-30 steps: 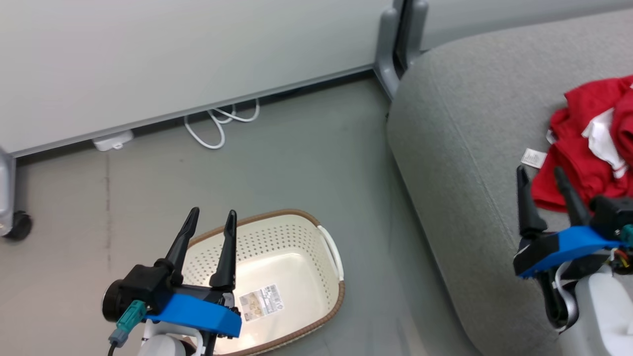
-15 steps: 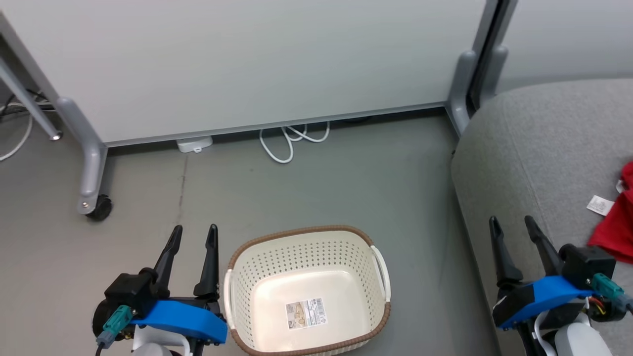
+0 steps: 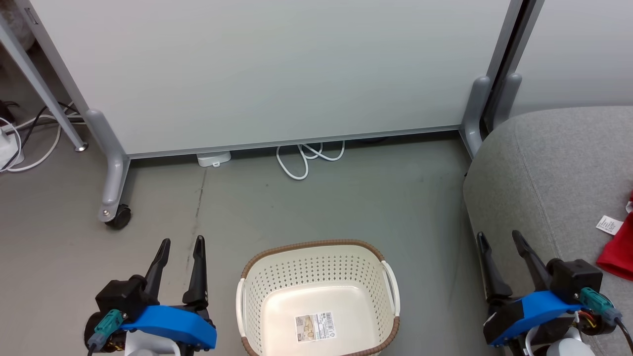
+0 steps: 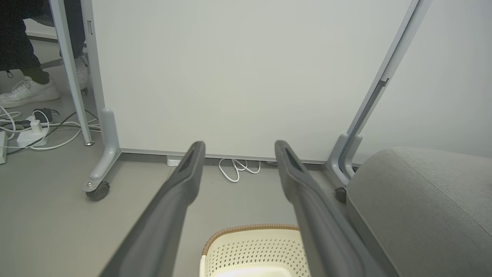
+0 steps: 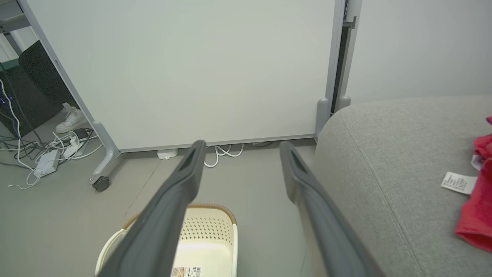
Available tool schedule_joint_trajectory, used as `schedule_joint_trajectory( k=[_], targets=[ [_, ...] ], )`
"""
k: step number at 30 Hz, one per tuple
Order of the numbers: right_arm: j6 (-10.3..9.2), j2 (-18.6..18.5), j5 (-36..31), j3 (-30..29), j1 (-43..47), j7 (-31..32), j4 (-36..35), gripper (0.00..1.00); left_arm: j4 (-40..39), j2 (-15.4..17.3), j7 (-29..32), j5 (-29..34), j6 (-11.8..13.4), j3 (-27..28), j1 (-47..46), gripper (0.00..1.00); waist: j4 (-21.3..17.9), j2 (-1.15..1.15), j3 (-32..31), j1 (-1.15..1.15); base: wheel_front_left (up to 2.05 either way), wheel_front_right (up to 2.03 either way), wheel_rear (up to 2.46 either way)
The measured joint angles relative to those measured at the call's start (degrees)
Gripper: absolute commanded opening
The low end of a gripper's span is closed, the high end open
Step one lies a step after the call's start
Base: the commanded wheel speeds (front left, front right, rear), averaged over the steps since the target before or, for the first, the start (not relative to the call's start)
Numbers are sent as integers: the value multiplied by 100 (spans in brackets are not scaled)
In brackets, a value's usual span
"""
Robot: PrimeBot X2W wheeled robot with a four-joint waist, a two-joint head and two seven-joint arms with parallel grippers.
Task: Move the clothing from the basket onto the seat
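Observation:
The cream basket [image 3: 316, 269] with its brown rim stands on the floor at the bottom middle, holding nothing but a barcode sticker; its rim also shows in the left wrist view [image 4: 250, 231] and the right wrist view [image 5: 215, 209]. Red clothing [image 3: 618, 254] with a white tag lies on the grey seat [image 3: 549, 168] at the right edge, also seen as clothing [image 5: 478, 219] on the seat [image 5: 384, 146]. My left gripper [image 3: 181, 242] hangs open left of the basket. My right gripper [image 3: 498, 236] stands open over the seat's left edge, with nothing between its fingers.
A pale partition panel [image 3: 277, 69] on grey wheeled legs [image 3: 114, 198] stands behind the basket. White cable loops [image 3: 306, 158] lie at its foot. More cables and a charger [image 3: 15, 143] lie at far left. A person's white shoes [image 4: 27, 90] stand beyond the panel.
The head camera has swung left and up: the basket now sits mid-frame and most of the clothing has slid off the right edge. Both grippers stay open.

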Motion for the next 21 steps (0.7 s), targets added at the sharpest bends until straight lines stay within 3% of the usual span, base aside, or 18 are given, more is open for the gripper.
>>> schedule_joint_trajectory(
  k=[21],
  targets=[
    [0, 21, 66, 37, 55, 75, -120, 100, 22, -13, 0, -15, 0, -22, 2, 100, 8, 0, 41, 1, 0, 0, 0]
  ],
)
